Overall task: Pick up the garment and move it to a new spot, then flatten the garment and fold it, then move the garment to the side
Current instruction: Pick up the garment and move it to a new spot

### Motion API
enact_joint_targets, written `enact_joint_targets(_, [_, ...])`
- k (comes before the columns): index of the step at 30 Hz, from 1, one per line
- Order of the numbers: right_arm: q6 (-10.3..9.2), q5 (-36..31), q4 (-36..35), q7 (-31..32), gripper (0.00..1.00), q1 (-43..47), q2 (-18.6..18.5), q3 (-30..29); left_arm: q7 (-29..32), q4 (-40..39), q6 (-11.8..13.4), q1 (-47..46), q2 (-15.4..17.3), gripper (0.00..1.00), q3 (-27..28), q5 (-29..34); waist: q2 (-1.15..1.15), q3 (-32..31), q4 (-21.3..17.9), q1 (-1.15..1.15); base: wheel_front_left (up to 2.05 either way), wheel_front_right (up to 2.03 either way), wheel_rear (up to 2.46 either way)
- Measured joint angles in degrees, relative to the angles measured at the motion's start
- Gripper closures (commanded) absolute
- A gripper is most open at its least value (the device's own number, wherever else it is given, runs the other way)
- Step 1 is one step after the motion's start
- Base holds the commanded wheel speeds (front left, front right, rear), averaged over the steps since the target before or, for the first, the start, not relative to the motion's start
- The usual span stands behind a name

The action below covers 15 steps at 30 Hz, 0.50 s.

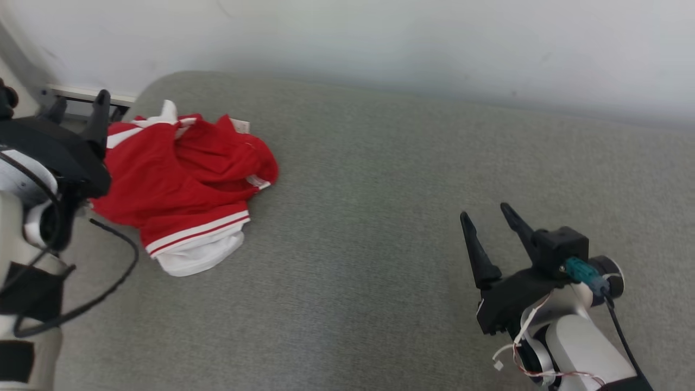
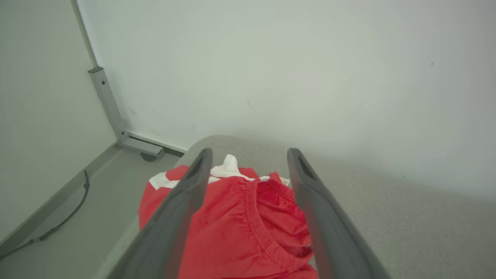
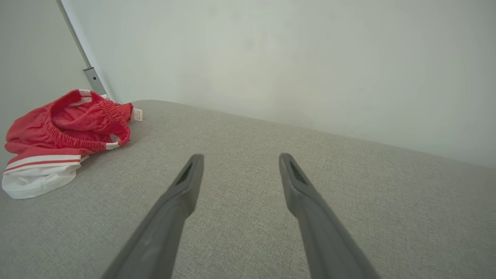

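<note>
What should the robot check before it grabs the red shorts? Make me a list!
1. Left gripper open: ok, its fingers are spread wide.
2. Left gripper aimed at the red shorts: ok, in the left wrist view the shorts lie between its fingers.
3. Shorts gripped: not ok, nothing is pinched; whether the fingers touch the cloth, cannot tell.
4. Right gripper open and out of the way: ok, it hangs over bare fabric, apart from the shorts.
5. Room for a new spot: ok, the grey surface is bare to the shorts' right.
6. Shorts wholly on the surface: cannot tell, the left arm hides their edge.
</note>
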Motion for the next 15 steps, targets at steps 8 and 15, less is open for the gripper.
enact_joint_targets(8, [-0.01, -0.88, -1.08, 1.41, 0.0, -3.11, -0.63, 0.37, 6.87, 8.91, -0.44, -4.98, 3.57, 0.0, -0.86, -0.73, 0.0, 3.71, -4.6, 0.0, 0.0, 0.0, 0.0])
enact_joint_targets(15, [-0.01, -1.16, -1.78, 2.2, 0.0, -5.42, -0.85, 0.37, 12.25, 15.5, -0.45, -7.51, 4.71, 0.0, -2.33, -0.71, 0.0, 7.2, -8.64, 0.01, 0.0, 0.0, 0.0])
